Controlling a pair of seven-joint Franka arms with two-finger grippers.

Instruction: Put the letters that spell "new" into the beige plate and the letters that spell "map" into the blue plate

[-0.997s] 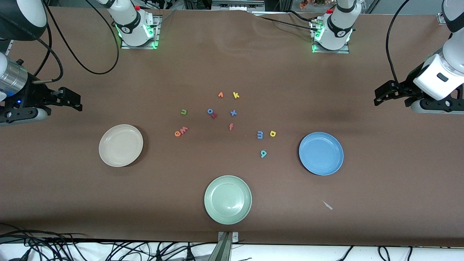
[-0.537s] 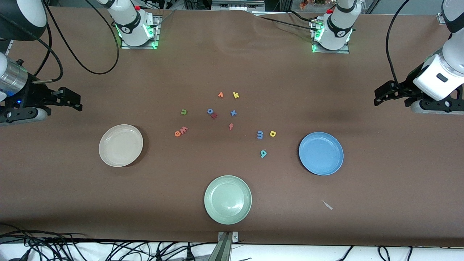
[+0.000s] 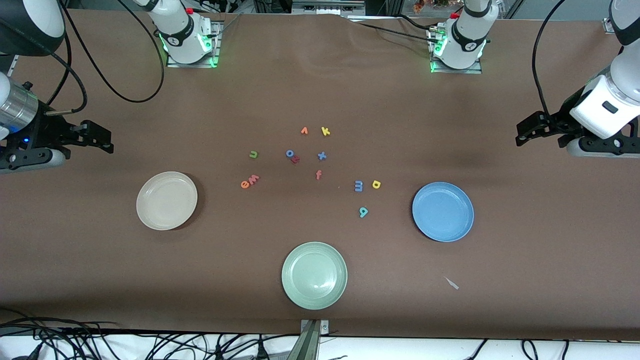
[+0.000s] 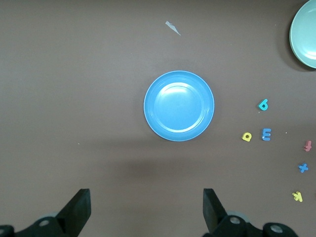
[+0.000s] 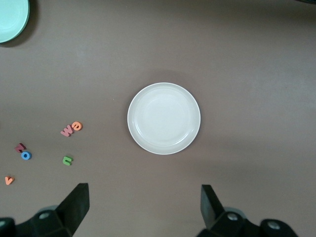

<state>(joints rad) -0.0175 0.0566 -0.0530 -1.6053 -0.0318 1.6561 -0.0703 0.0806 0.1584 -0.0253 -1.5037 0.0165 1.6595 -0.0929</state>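
Nothing has been sorted yet: the beige plate (image 3: 166, 200) and the blue plate (image 3: 443, 211) both lie bare on the brown table (image 3: 320, 90), each toward one arm's end, which suits one arm per word. The right pincer (image 3: 95, 137) hangs wide and empty above the table near the beige plate; the left pincer (image 3: 532, 129) hangs likewise, wide and empty, near the blue plate. Both arms wait. The olive n (image 3: 253, 154), the orange e (image 3: 244, 184) and the pinkish w (image 3: 254, 178) lie between the beige plate and the middle cluster, e and w touching, which may make a clean single pick awkward. The blue m (image 3: 358, 186), yellow p (image 3: 376, 184) and teal a (image 3: 363, 212) lie beside the blue plate, apart from one another. Distractors crowd the middle: an orange v (image 3: 304, 131), yellow k (image 3: 325, 131), blue o (image 3: 290, 153), blue x (image 3: 322, 156) and a reddish f (image 3: 318, 174). A pale green plate (image 3: 314, 275), nearest the front camera, is not a target.
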